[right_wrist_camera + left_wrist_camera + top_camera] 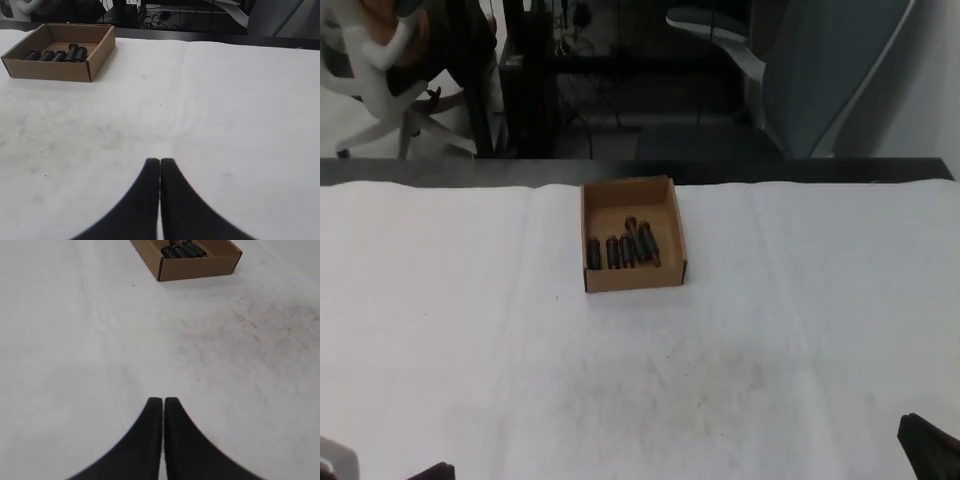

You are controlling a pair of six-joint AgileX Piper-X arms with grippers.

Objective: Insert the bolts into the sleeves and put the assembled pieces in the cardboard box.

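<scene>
A small open cardboard box (632,275) sits mid-bench toward the back, with several dark assembled bolt-and-sleeve pieces (623,247) lying side by side inside. The box (197,267) and pieces (181,250) show far ahead of my left gripper (163,401), which hovers over bare cloth with its black fingers pressed together and nothing between them. My right gripper (160,161) is likewise shut and empty, with the box (50,70) and its pieces (57,55) well off to one side. Dark arm parts (928,445) sit at the bench's near corners.
White cloth (640,380) covers the bench, faintly smudged grey in the near middle. A dark bench edge (640,170) runs behind the box. Office chairs and a desk stand in the room beyond.
</scene>
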